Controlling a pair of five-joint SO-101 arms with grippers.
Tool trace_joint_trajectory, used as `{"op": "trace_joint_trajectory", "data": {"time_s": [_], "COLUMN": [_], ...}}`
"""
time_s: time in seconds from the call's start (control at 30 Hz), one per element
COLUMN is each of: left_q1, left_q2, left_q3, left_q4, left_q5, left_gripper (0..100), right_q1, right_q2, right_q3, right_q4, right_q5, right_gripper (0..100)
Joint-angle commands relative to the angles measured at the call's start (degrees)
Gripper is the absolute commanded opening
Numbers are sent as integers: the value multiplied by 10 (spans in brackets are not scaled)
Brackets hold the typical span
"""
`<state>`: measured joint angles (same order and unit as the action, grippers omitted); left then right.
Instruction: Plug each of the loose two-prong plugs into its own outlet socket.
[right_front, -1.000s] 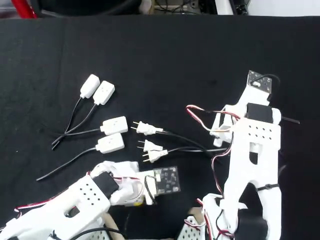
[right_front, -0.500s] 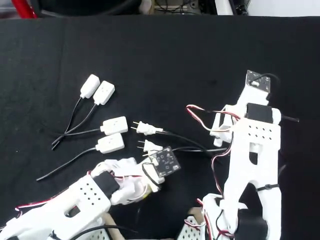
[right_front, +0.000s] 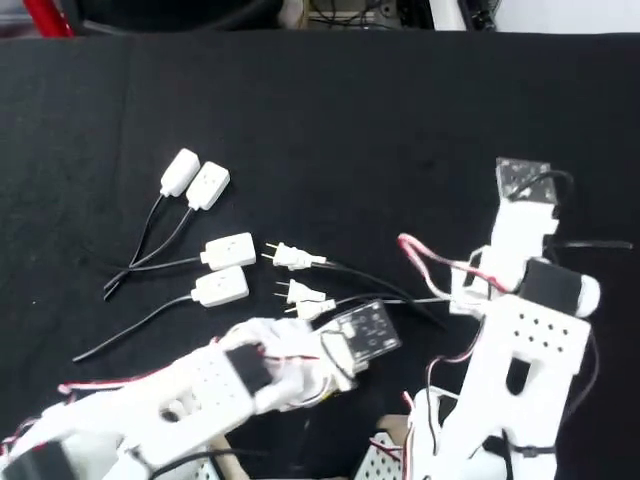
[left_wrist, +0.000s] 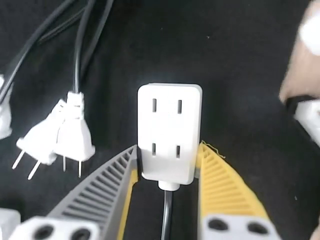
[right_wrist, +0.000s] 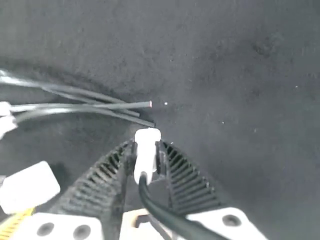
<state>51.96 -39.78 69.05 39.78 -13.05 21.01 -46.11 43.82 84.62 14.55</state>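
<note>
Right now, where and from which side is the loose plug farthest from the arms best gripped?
Probably grip the plug across its white body's sides, behind the prongs, coming straight down. It lies flat, prongs toward the socket, cord trailing away, so the body is the free part.

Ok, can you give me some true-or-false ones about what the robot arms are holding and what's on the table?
1. The left gripper has a white socket between its fingers. True.
2. That socket already has a plug in it. False: all its slots are empty.
3. Two loose plugs lie on the table beside that socket. True.
4. The right gripper is empty. False: its fingers are shut on a white cord end.
5. The table is red. False: it is black.
</note>
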Motion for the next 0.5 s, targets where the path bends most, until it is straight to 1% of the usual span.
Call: {"op": "trace_joint_trajectory", "data": {"time_s": [0.0, 0.1, 0.17, 0.27, 0.3, 0.47], "left_q1": [-18, -25, -24, -29, -29, -33], "left_q2": [178, 265, 273, 249, 235, 134], "left_q3": [-122, -181, -193, -181, -170, -119], "left_q4": [-14, 20, 32, 33, 31, 32], "left_q5": [9, 9, 10, 10, 10, 20], "left_gripper": [138, 140, 176, 280, 295, 285], "right_q1": [8, -20, -48, -74, -76, -76], "right_q2": [-27, -50, -71, -112, -126, -189], "right_q3": [44, 82, 100, 117, 118, 107], "right_q4": [-47, -57, -57, -56, -51, -6], "right_q5": [28, 44, 43, 42, 42, 42], "right_gripper": [11, 11, 11, 11, 11, 11]}}
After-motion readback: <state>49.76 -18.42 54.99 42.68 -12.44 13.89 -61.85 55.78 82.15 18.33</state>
